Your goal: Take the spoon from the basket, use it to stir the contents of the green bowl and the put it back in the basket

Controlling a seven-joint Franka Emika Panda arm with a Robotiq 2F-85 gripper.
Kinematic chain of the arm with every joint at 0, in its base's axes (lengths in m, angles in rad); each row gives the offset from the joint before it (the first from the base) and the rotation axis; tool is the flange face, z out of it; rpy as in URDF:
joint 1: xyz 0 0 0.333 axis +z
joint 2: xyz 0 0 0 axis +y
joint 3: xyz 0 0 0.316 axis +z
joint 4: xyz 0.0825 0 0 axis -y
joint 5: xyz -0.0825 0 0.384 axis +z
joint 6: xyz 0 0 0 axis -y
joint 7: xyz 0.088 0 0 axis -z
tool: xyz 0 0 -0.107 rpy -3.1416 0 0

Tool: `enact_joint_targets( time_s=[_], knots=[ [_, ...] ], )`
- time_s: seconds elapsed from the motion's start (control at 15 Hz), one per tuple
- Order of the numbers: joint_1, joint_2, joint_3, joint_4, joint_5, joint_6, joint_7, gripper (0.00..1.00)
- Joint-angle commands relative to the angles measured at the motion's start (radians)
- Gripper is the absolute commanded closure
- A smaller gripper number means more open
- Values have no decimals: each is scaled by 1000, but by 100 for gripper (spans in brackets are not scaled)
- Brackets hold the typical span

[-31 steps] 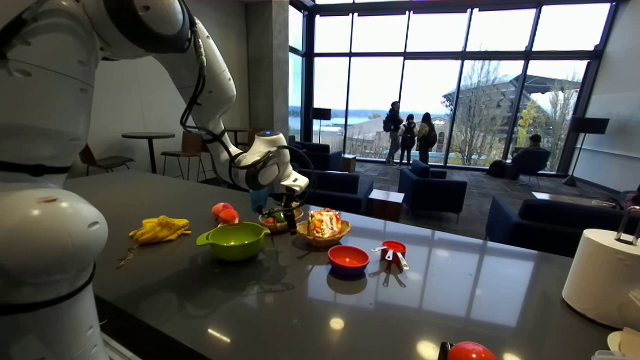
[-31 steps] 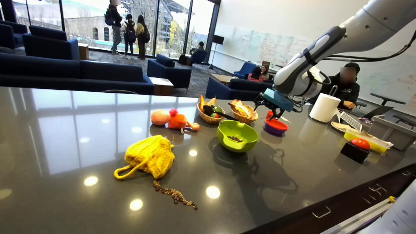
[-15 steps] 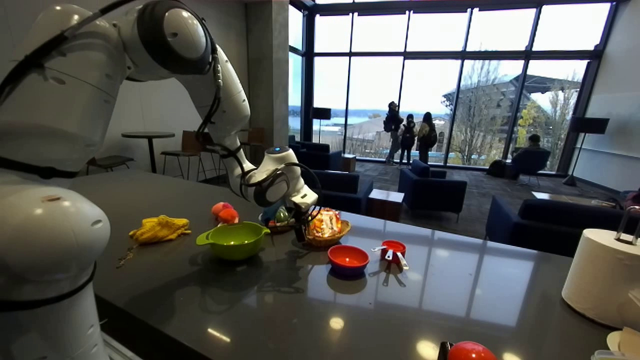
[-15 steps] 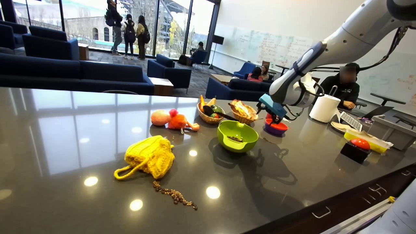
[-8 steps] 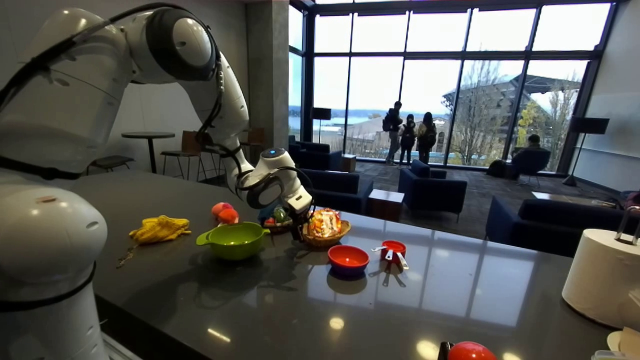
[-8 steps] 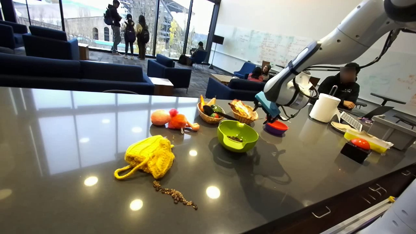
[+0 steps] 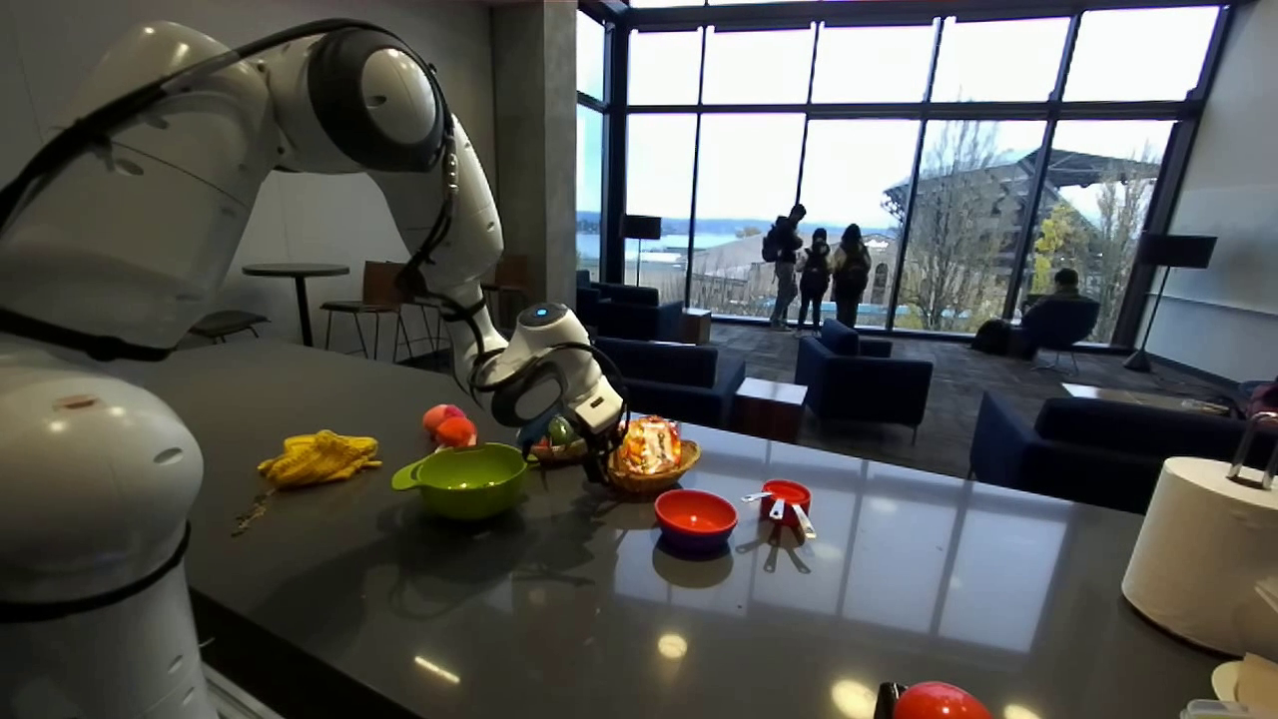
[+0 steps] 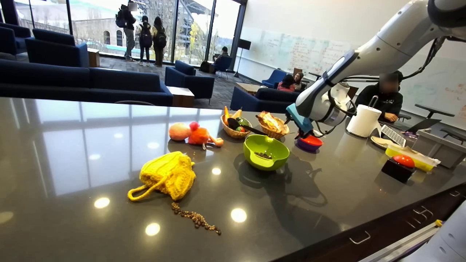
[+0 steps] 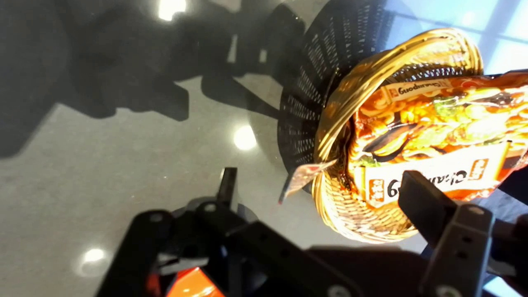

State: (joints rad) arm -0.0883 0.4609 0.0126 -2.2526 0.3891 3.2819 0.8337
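Jaws wide, my gripper [image 9: 320,183] hangs by the woven basket [image 9: 346,212]. Between the tips, a thin strip [image 9: 304,177] pokes over its rim, maybe a spoon handle. I see a black spoon [image 8: 234,124] and the green bowl [image 8: 268,145] farther out.

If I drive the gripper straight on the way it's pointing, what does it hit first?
Likely the thin shiny strip jutting past the rim of the basket: the wrist view shows it lined up with the gap of the open gripper. Depth is unclear, so the Champong packet might come first.
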Motion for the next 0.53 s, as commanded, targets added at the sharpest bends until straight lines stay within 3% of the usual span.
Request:
enact_joint_targets(
  time_s=[0.0,0.47],
  knots=[
    [-45,-1,42,-10,12,29,15,0],
    [-83,-2,82,-14,11,28,31,0]
  ],
)
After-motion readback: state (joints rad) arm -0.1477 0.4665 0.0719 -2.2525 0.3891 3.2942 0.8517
